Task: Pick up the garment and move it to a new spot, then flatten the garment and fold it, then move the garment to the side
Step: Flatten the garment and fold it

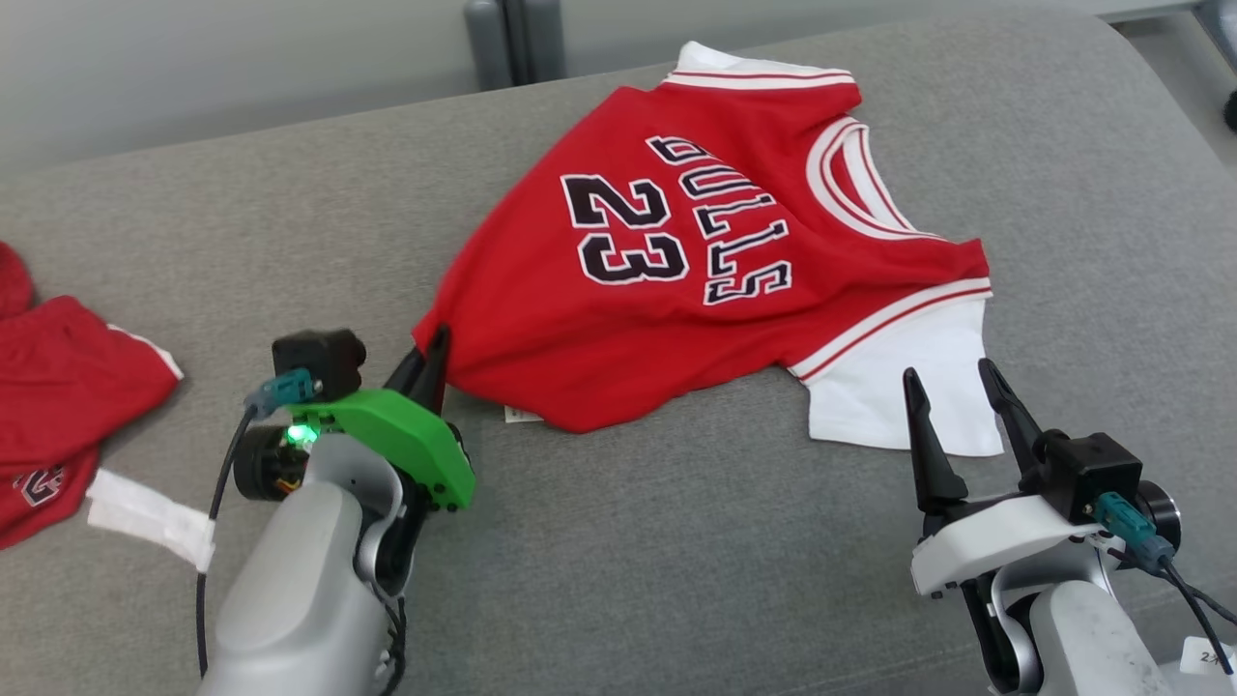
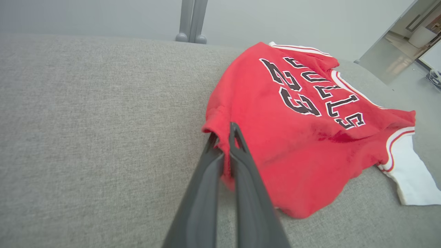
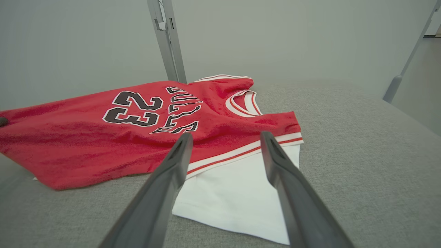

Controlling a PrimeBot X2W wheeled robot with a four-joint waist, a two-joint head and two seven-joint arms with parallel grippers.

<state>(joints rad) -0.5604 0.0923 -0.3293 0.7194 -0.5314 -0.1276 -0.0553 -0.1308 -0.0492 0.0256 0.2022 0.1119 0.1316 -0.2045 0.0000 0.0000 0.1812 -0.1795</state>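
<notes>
The garment (image 1: 696,261) is a red jersey with white sleeves and a black "23", lying spread on the grey cushioned surface (image 1: 676,541). My left gripper (image 1: 433,356) is shut on the jersey's red hem corner at its near left; in the left wrist view the two fingers (image 2: 237,151) pinch a fold of red cloth (image 2: 310,137), lifting it slightly. My right gripper (image 1: 952,382) is open, its fingertips above the white sleeve (image 1: 899,387). In the right wrist view the open gripper (image 3: 225,137) hovers over that sleeve (image 3: 237,193) near the striped trim.
A second red garment (image 1: 58,406) with a white strip (image 1: 145,512) lies at the far left. A grey post (image 1: 512,39) rises behind the surface's far edge. The surface curves down at the right, toward the floor (image 2: 396,62).
</notes>
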